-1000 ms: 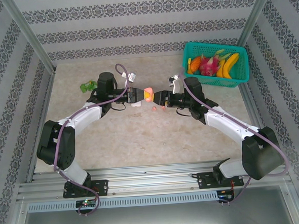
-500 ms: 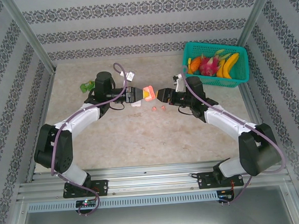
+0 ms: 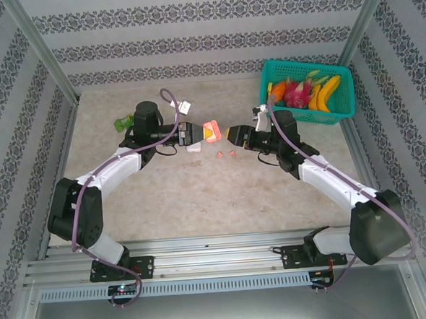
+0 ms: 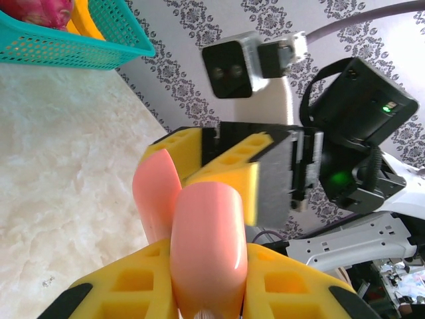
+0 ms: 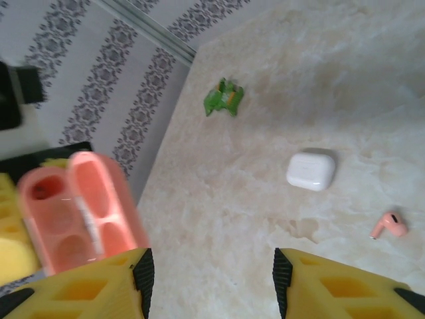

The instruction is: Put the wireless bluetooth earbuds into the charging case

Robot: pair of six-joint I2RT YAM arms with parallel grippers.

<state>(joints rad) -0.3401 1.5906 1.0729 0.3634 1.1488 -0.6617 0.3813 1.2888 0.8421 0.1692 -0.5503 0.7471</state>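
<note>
Jaws of the left gripper (image 3: 201, 133) clamp the open, seemingly empty pink case (image 3: 211, 131) while the right gripper (image 3: 234, 134), parted and bare, must next take hold of the case.

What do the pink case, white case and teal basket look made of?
The pink case: likely smooth satin plastic, soft sheen on rounded shell. The white case: probably similar plastic, even, rounded. The teal basket: moulded plastic, regular perforated walls.

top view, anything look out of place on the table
Two pink earbuds lie loose on the table, while the open pink case is held off it, tipped sideways, in the left gripper. Nothing looks spilled or broken.
</note>
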